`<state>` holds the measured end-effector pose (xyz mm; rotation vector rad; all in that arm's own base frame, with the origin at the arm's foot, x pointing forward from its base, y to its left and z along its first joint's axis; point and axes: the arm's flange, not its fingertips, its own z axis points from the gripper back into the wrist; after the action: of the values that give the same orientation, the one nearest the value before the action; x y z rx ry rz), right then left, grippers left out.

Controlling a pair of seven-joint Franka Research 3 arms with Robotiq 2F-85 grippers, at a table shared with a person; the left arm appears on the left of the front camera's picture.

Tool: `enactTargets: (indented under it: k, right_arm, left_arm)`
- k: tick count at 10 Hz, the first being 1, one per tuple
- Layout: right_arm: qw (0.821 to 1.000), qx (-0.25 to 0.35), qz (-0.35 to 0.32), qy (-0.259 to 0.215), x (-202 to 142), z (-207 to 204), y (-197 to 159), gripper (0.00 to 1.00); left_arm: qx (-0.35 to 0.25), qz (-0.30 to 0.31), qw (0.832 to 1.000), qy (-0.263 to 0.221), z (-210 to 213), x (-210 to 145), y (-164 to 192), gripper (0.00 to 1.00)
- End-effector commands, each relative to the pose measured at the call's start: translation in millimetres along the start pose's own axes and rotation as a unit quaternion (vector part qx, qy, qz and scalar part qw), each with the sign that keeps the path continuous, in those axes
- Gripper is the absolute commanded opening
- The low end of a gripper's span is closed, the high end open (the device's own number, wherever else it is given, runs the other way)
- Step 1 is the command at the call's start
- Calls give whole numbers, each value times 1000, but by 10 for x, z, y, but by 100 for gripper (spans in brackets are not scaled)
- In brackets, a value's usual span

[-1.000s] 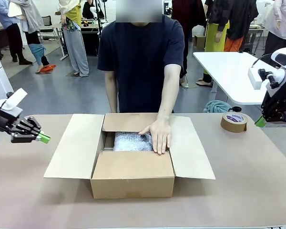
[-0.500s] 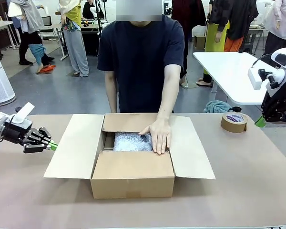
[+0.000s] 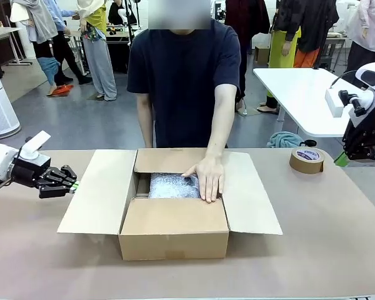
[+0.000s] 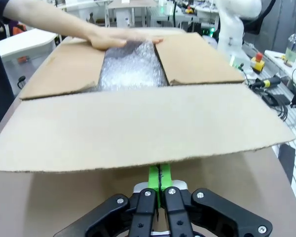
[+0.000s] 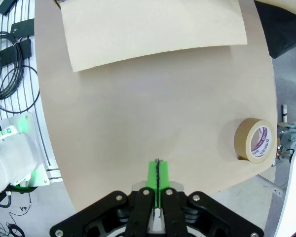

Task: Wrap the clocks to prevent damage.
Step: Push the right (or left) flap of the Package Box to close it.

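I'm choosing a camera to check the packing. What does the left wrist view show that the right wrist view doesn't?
Left wrist view: bubble wrap inside the open box, with a person's hand at its far edge. Right wrist view: a tape roll near the edge of the table, and cables on the floor. Both: a spread cardboard flap, the brown table, and that arm's own shut hand, the left hand and the right hand.

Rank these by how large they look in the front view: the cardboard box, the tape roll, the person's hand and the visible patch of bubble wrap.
1. Cardboard box, by far the largest.
2. Visible bubble wrap and the person's hand: they look about alike, so they are not ranked.
3. Tape roll, the smallest.
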<state>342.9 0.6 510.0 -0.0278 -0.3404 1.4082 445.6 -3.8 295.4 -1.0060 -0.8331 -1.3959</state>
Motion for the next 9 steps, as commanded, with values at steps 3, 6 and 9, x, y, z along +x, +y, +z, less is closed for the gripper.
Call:
enactTargets:
  k: [3, 6, 9]
  right_arm:
    - [1000, 3, -7, -5, 8, -17, 0, 1]
    - [1000, 3, -7, -5, 8, -17, 0, 1]
    - [1000, 3, -7, -5, 8, -17, 0, 1]
  left_arm:
    - [-12, -14, 998, -54, -62, 181, -39, 0]
    - [-18, -49, 997, -65, -210, 385, -73, 0]
    - [-19, -82, 994, -65, -361, 664, 4, 0]
